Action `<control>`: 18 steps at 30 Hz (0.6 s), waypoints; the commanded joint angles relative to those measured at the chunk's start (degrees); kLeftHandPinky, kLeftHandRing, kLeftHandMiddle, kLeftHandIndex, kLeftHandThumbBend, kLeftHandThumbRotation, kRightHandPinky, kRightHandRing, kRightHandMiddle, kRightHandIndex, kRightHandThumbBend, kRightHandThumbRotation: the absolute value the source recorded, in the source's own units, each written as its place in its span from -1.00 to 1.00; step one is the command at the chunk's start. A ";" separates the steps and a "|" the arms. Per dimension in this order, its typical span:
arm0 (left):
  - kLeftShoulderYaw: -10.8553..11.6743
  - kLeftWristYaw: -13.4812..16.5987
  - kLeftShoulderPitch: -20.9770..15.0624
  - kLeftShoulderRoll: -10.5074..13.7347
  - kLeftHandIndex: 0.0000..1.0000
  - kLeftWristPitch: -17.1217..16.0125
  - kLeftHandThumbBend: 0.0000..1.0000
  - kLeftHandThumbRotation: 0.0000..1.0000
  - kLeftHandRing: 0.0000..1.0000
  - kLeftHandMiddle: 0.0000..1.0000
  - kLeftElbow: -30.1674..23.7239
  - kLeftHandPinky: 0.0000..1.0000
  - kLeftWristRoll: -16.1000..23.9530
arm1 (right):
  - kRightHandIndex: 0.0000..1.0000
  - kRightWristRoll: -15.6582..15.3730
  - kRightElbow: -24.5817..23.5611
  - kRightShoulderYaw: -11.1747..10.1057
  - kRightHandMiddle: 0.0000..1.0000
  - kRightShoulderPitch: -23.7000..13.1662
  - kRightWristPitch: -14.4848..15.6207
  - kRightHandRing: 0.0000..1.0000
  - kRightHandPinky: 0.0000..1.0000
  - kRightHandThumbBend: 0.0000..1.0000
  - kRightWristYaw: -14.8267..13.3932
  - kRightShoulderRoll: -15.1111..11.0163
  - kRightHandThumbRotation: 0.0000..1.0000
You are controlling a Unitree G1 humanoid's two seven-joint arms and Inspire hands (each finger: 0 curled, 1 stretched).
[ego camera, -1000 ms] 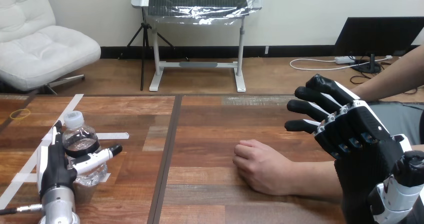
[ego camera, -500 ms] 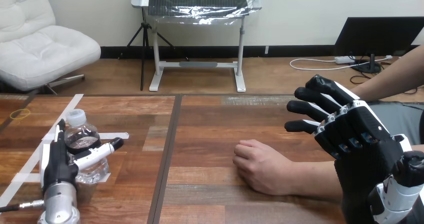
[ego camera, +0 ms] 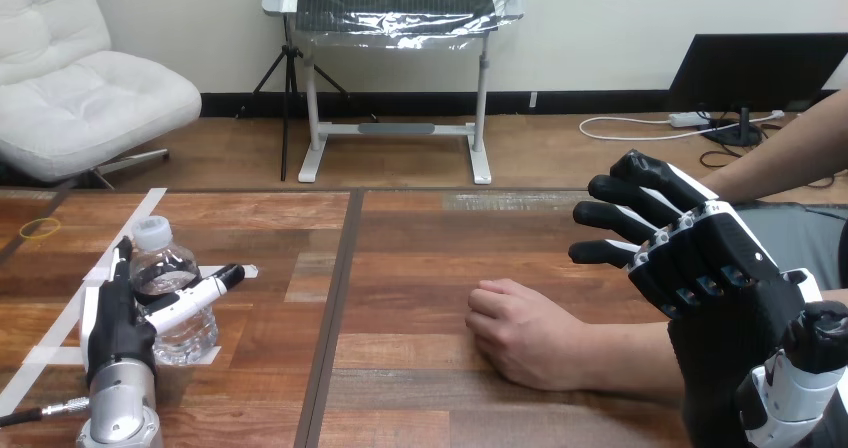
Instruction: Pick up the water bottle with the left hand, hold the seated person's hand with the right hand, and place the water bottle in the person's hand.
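A wooden tabletop point(ego camera: 400, 258) seen from above. At the near left, a clear water bottle point(ego camera: 185, 330) with a white cap stands upright on strips of white tape point(ego camera: 150, 204). The robot's left hand point(ego camera: 115, 323) is against the bottle's left side, its fingers point(ego camera: 121, 258) straight, not curled, and its thumb stretched across the bottle's near face. At centre right, the person's hand point(ego camera: 520, 330) rests on the tabletop in a loose fist. The robot's right hand point(ego camera: 705, 258) hovers at the far right, open, fingers spread and holding nothing, apart from the person's hand.
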 commanded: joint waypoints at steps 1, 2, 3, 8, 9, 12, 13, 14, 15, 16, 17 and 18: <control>0.50 0.51 -4.93 -0.15 0.72 0.36 0.91 -0.69 0.73 0.73 -2.55 0.64 -0.83 | 0.58 0.29 -0.79 -0.22 0.57 -2.96 -0.02 0.52 0.33 0.93 -0.03 0.06 0.91; 0.54 0.58 -4.96 -0.17 0.67 0.50 0.88 -0.70 0.69 0.69 -2.61 0.59 -0.95 | 0.58 0.24 -0.80 -0.21 0.57 -2.95 -0.03 0.52 0.33 0.94 -0.06 0.08 0.91; 0.77 0.61 -4.98 -0.32 0.65 0.79 0.88 -0.70 0.68 0.67 -2.91 0.57 -1.36 | 0.58 0.20 -0.81 -0.20 0.57 -2.95 -0.07 0.52 0.33 0.94 -0.07 0.10 0.91; 1.56 0.22 -5.00 -0.77 0.51 1.19 0.83 -0.76 0.56 0.55 -3.65 0.43 -2.96 | 0.58 0.05 -0.81 -0.16 0.57 -2.95 -0.21 0.52 0.33 0.93 -0.09 0.13 0.92; 1.75 0.08 -5.04 -0.86 0.49 1.25 0.82 -0.77 0.54 0.53 -3.72 0.41 -3.36 | 0.58 0.05 -0.85 -0.15 0.57 -2.94 -0.14 0.52 0.33 0.93 -0.12 0.13 0.92; 1.99 0.10 -5.07 -1.02 0.40 1.32 0.77 -0.82 0.46 0.46 -3.94 0.32 -3.90 | 0.58 0.12 -0.99 -0.11 0.57 -2.90 0.10 0.52 0.33 0.94 -0.19 0.10 0.92; 2.00 0.23 -5.06 -1.06 0.37 1.29 0.75 -0.84 0.41 0.43 -4.04 0.28 -3.97 | 0.58 0.17 -1.03 -0.09 0.57 -2.88 0.18 0.52 0.33 0.94 -0.20 0.09 0.92; 2.00 0.32 -5.05 -1.09 0.35 1.27 0.74 -0.85 0.37 0.40 -4.11 0.24 -4.04 | 0.58 0.19 -1.07 -0.08 0.57 -2.87 0.24 0.52 0.33 0.94 -0.22 0.09 0.92; 2.11 0.51 -5.03 -1.22 0.33 1.02 0.74 -0.86 0.34 0.38 -4.21 0.21 -4.23 | 0.58 0.23 -1.12 -0.07 0.57 -2.85 0.32 0.52 0.33 0.94 -0.22 0.06 0.92; 2.18 0.62 -5.01 -1.29 0.30 0.85 0.72 -0.89 0.28 0.34 -4.27 0.17 -4.37 | 0.58 0.24 -1.15 -0.06 0.57 -2.84 0.36 0.53 0.33 0.94 -0.22 0.04 0.92; 2.20 0.70 -4.99 -1.34 0.27 0.75 0.71 -0.91 0.23 0.31 -4.32 0.12 -4.49 | 0.58 0.25 -1.17 -0.06 0.58 -2.84 0.39 0.53 0.33 0.94 -0.23 0.04 0.92; 2.27 0.80 -4.97 -1.41 0.25 0.59 0.70 -0.93 0.19 0.28 -4.37 0.09 -4.67 | 0.59 0.26 -1.15 -0.06 0.58 -2.85 0.35 0.53 0.33 0.94 -0.18 0.02 0.92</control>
